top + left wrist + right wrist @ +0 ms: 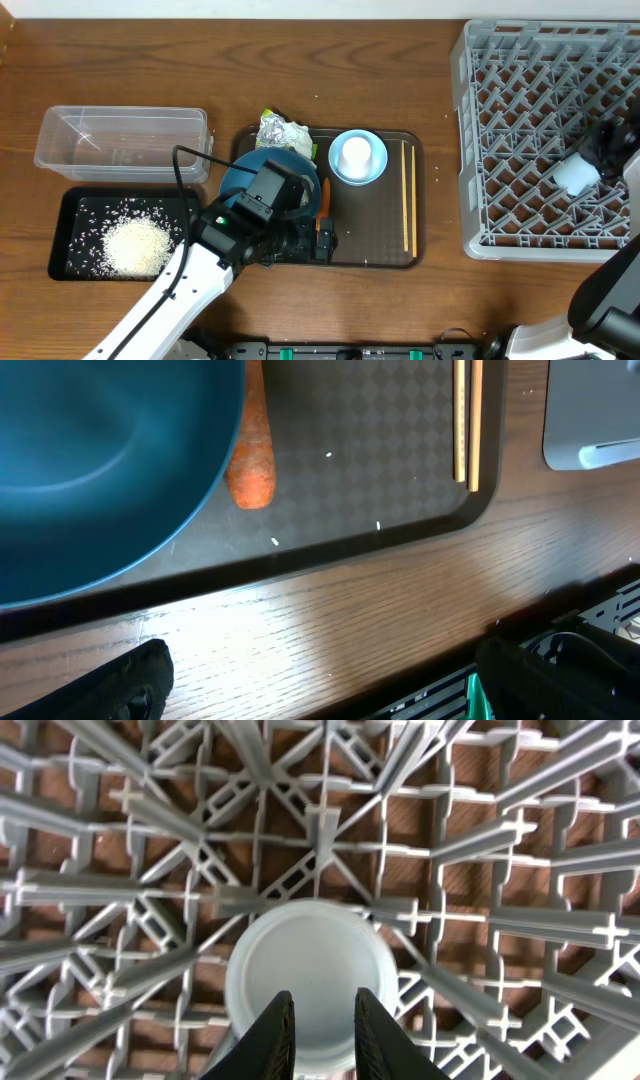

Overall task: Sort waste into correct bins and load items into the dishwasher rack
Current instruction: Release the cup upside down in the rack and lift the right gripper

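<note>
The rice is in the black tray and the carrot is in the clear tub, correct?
Not the carrot. The rice is in the black tray, but the carrot lies on the brown serving tray beside the dark blue bowl, not in the clear tub. The left wrist view shows it plainly.

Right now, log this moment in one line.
left tool: open, near bowl | right tool: narrow, over cup in rack | rice: in black tray
</note>
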Controlling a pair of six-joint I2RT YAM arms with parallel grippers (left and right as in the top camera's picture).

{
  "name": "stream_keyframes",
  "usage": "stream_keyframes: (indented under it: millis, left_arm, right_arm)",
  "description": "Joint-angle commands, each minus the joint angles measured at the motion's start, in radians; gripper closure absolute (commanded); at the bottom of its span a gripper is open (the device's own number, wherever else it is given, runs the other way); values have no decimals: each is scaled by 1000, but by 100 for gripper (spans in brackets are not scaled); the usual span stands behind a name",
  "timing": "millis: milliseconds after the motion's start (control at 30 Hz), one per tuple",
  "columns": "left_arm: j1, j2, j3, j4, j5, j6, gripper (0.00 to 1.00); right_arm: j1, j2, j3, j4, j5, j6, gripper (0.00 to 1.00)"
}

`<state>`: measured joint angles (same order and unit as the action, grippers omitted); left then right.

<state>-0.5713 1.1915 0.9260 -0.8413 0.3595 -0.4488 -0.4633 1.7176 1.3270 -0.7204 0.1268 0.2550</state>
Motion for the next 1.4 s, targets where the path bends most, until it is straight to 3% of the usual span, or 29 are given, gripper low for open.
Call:
stream_keyframes:
  millis: [0,167,400,500,600,633,967,1367]
  left_arm:
    - [2,6,0,-3,-13,-2,0]
    - [2,6,0,-3,-13,-2,0]
    - [2,6,0,-3,-13,-2,0]
    - [2,6,0,-3,-13,-2,0]
    - [2,6,0,-3,-13,-2,0]
    - [2,6,0,-3,-13,-2,0]
    - [2,6,0,-3,-13,-2,0]
    - [2,6,0,-3,-13,-2,0]
  right_arm:
    - [0,-39,64,-44,-58,-9,80]
    - [0,-42,188,-178,-162,8,80]
    - [-2,-42,248,-264,-50,10,78]
    - [-2,-34,246,-241,-36,10,83]
    - [-5,-13,246,-208,-2,10,98]
    - [-6,-2,246,-200,10,10,99]
    - [-8,147,246,-204,30,10,99]
    - [-9,143,253,-283,-62,-5,99]
